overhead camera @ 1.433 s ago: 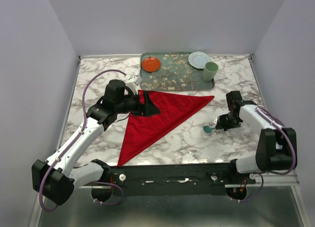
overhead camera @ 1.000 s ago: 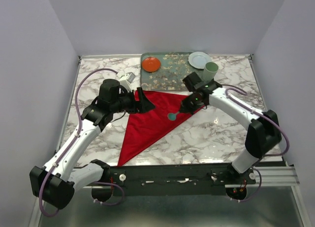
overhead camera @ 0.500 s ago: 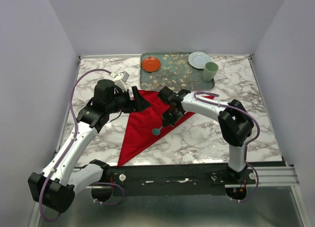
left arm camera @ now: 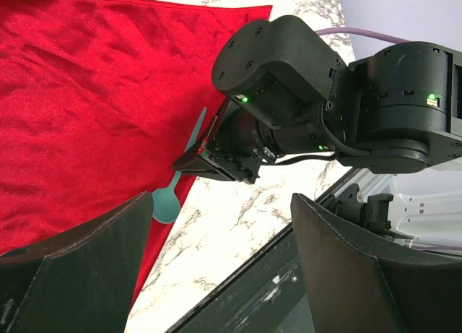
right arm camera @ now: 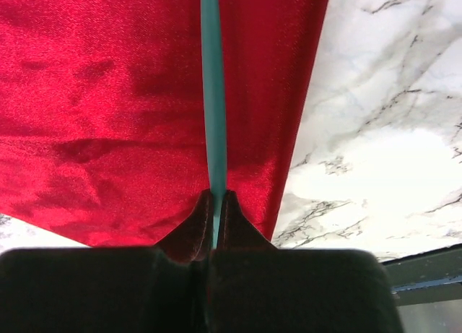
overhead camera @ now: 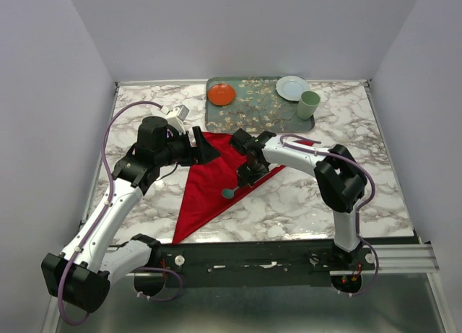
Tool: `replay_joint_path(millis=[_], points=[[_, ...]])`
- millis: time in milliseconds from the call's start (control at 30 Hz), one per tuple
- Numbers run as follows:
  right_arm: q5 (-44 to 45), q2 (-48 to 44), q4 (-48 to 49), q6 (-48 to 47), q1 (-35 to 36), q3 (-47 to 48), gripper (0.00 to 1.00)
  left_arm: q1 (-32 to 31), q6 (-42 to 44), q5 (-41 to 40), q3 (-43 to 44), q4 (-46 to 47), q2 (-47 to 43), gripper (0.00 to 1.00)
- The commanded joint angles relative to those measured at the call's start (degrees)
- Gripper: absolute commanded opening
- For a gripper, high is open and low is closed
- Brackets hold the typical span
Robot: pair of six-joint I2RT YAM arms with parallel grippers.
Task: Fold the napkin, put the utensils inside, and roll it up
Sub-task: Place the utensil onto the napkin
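The red napkin (overhead camera: 216,175) lies folded into a triangle on the marble table; it also shows in the left wrist view (left arm camera: 86,102) and the right wrist view (right arm camera: 108,109). My right gripper (overhead camera: 247,175) is shut on a teal spoon (overhead camera: 232,189), whose round bowl lies at the napkin's lower right edge. The spoon's handle (right arm camera: 212,94) runs straight out from the right gripper (right arm camera: 214,201) over the cloth. The spoon (left arm camera: 173,192) also shows in the left wrist view. My left gripper (overhead camera: 204,149) is open and empty over the napkin's upper left corner.
A patterned green tray (overhead camera: 253,109) at the back holds an orange-red plate (overhead camera: 221,94), a white plate (overhead camera: 292,87) and a pale green cup (overhead camera: 309,104). The black front rail (overhead camera: 260,257) runs along the near edge.
My right arm swung left from the table's right side, carrying the spoon onto the napkin's lower right edge. My left gripper drew back slightly to the upper left.
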Motion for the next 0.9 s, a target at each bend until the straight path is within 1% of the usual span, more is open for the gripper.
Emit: replay_joint_path(millis=[0,133,267,433,567,867], points=[[2.10,-0.27,-3.65,3.05,0.76,-0.38,0.00,0.40,0.84,1.29,0.31,-0.22,-1.11,0.86],[1.57,0.44,-4.53,3.40,1.11,-0.64,0.01,0.32,0.93,1.73,0.04,-0.13,-1.29,0.86],[2.36,-0.18,-1.72,3.93,1.20,-2.14,0.01,0.32,0.84,1.81,-0.22,-0.21,-1.64,0.86],[3.16,1.49,-2.94,4.02,1.38,-0.38,0.01,0.40,1.11,1.90,-0.14,-0.21,-1.81,0.86],[2.10,2.02,-1.19,4.28,1.46,-1.17,0.01,0.40,1.11,1.90,-0.22,-0.30,-1.90,0.86],[1.84,2.99,-0.93,4.46,1.64,-0.38,0.01,0.40,1.37,1.99,-0.31,-0.30,-1.90,0.86]])
